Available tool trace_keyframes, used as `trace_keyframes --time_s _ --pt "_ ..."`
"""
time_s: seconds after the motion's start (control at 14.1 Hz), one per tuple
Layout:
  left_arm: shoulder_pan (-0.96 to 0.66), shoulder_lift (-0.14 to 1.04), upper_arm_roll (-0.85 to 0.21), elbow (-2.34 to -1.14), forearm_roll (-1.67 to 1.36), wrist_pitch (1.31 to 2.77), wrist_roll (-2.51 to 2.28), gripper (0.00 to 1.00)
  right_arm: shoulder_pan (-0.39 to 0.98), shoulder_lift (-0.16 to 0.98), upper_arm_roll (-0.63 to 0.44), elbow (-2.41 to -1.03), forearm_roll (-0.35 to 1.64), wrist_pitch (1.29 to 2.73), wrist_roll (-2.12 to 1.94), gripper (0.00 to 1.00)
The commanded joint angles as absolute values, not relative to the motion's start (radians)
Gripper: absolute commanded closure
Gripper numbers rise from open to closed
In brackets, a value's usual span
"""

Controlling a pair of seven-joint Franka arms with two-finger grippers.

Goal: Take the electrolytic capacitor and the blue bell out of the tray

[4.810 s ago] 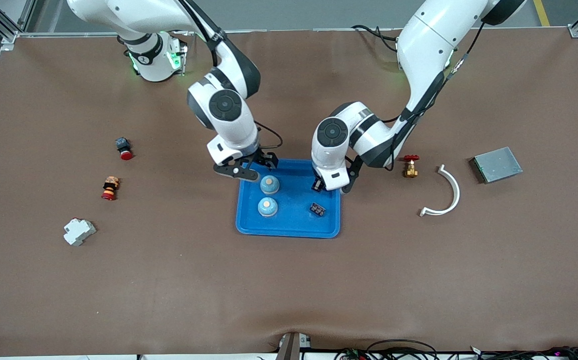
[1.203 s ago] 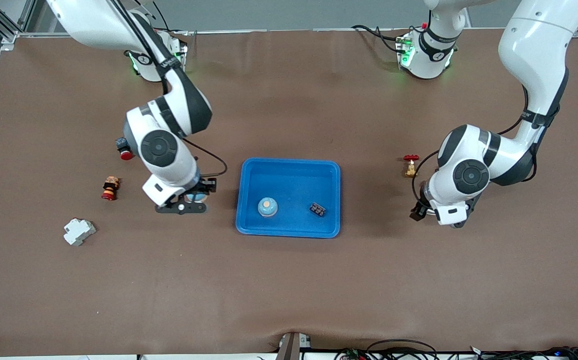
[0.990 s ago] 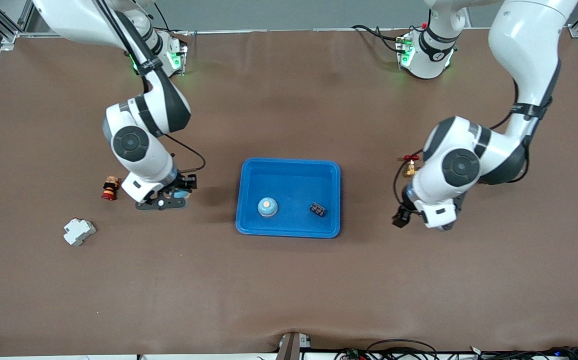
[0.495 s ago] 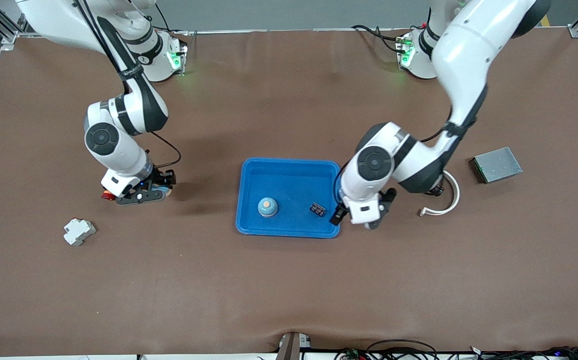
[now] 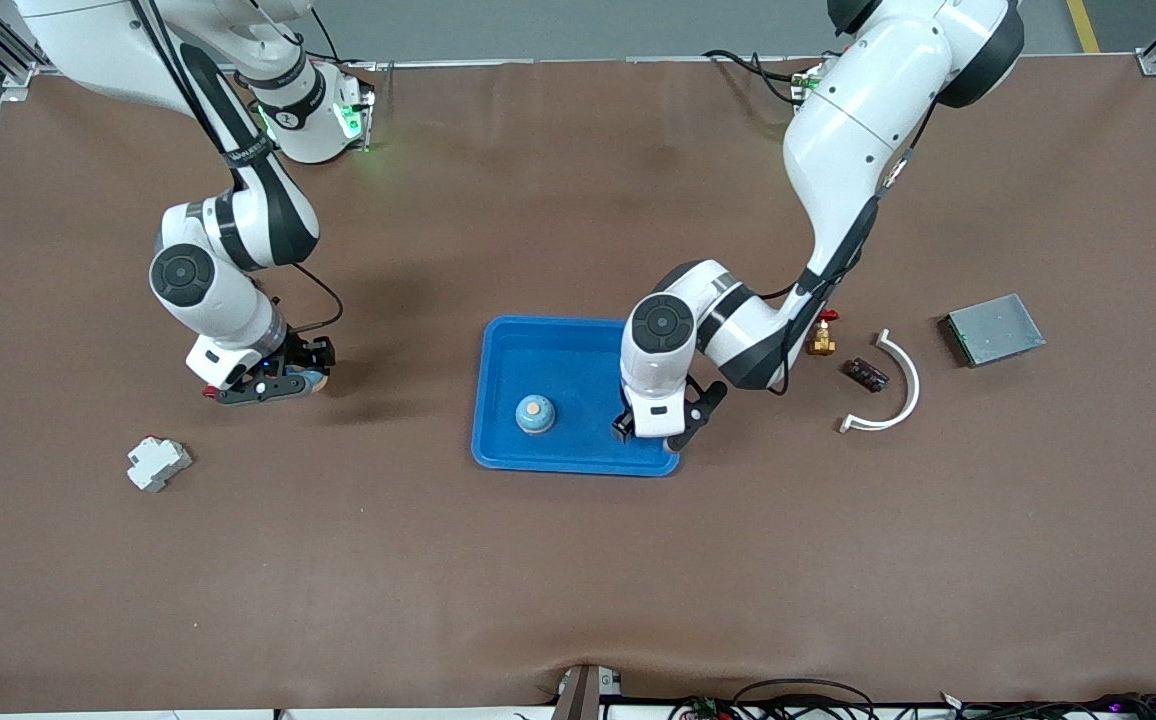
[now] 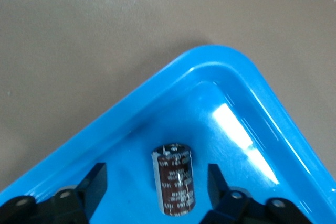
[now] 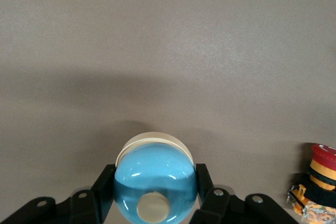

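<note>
Capacitor [image 6: 174, 178] in the blue tray [image 5: 578, 340]: dark brown can, pale print on its sleeve, too small to read. It lies on the tray floor near a rounded corner, at the tray's end toward the left arm. Left gripper [image 6: 157, 192] is right over it, jaws open, one finger each side, not touching. Second capacitor [image 5: 865, 373] lies on the tabletop [image 5: 578, 560] beside a white curved strip [image 5: 893, 385].

Right gripper [image 7: 152, 195] is low over the tabletop near the right arm's end, jaws closed on a blue bell [image 7: 155, 179] with a cream button; red-and-yellow push-button [image 7: 317, 184] just beside. Another blue bell [image 5: 536, 414] sits in the tray.

Surface is a plain brown mat, no markings. Grey floor shows past the table edge, cables along the near edge.
</note>
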State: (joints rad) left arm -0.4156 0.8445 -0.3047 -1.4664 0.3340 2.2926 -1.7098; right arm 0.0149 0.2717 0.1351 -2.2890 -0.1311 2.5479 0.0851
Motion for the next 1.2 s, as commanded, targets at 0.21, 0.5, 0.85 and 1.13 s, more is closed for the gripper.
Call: trace_keyframes --time_s 0.21,0.5,0.85,1.13 --pt "-0.434 0.862 -0.293 -1.44 0.347 2.298 -1.723 0.54 -0.014 0.288 0.15 -2.339 -0.112 2.652 0.06 1.0" --pt "-0.442 0.862 -0.293 -1.44 0.348 2.298 -1.706 0.83 -0.025 0.321 0.15 -2.341 -0.112 2.671 0.055 1.0" --pt "-0.417 0.795 -0.295 -1.44 0.35 2.277 -1.703 1.0 -0.026 0.354 0.15 -2.338 -0.112 2.678 0.057 1.0" --pt "-0.348 0.632 -0.296 -1.445 0.35 2.11 -1.652 1.0 -0.026 0.36 0.15 -2.336 -0.112 2.678 0.057 1.0"
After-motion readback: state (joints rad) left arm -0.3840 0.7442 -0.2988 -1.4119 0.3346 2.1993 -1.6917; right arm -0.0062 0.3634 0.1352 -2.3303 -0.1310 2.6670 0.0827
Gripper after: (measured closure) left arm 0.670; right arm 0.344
